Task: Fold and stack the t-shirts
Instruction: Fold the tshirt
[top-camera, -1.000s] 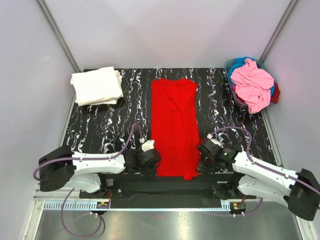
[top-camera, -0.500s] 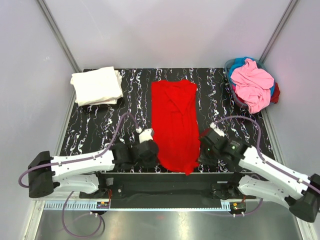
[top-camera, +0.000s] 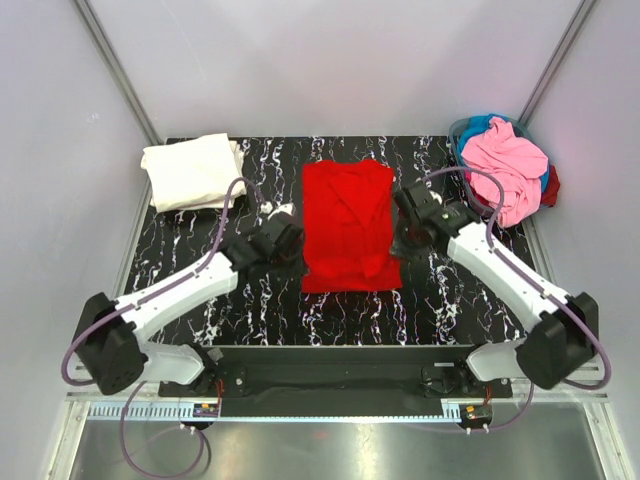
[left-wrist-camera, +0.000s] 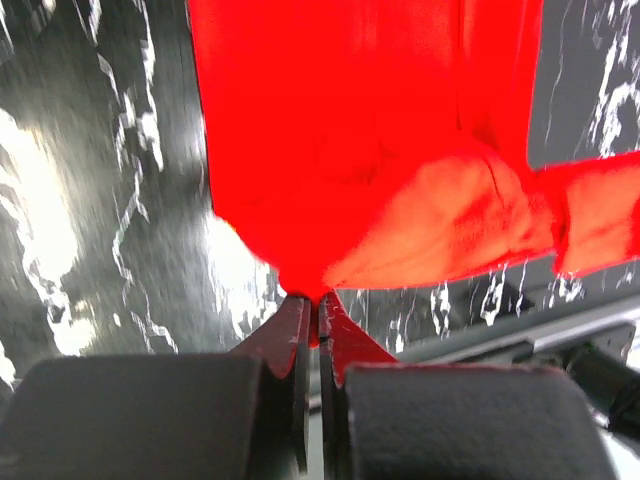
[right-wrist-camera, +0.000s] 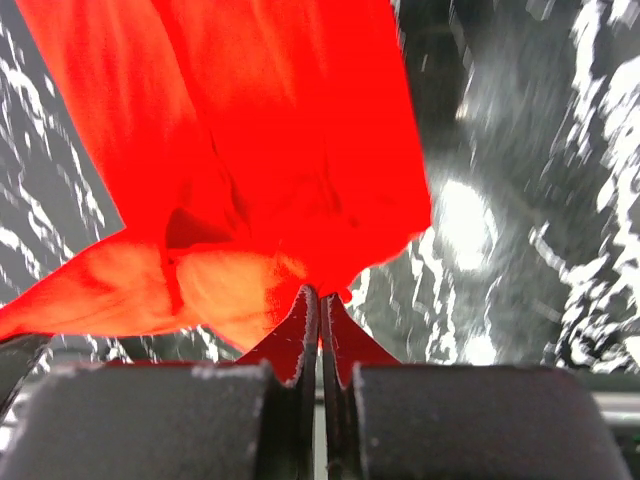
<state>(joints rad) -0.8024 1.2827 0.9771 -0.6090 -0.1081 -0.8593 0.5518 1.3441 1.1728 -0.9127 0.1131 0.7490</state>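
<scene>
A red t-shirt lies in the middle of the black marbled table, its near end lifted and carried over the far part. My left gripper is shut on the shirt's left near corner. My right gripper is shut on the right near corner. Both hold the cloth a little above the table. A folded white t-shirt lies at the far left.
A bin at the far right holds crumpled pink and blue shirts. Grey walls and metal rails stand close on both sides. The table's near edge runs along the arm bases.
Both grippers have moved away from the near edge toward the far side, carrying the red shirt's near end over itself. The shirt now looks about two thirds as long.
</scene>
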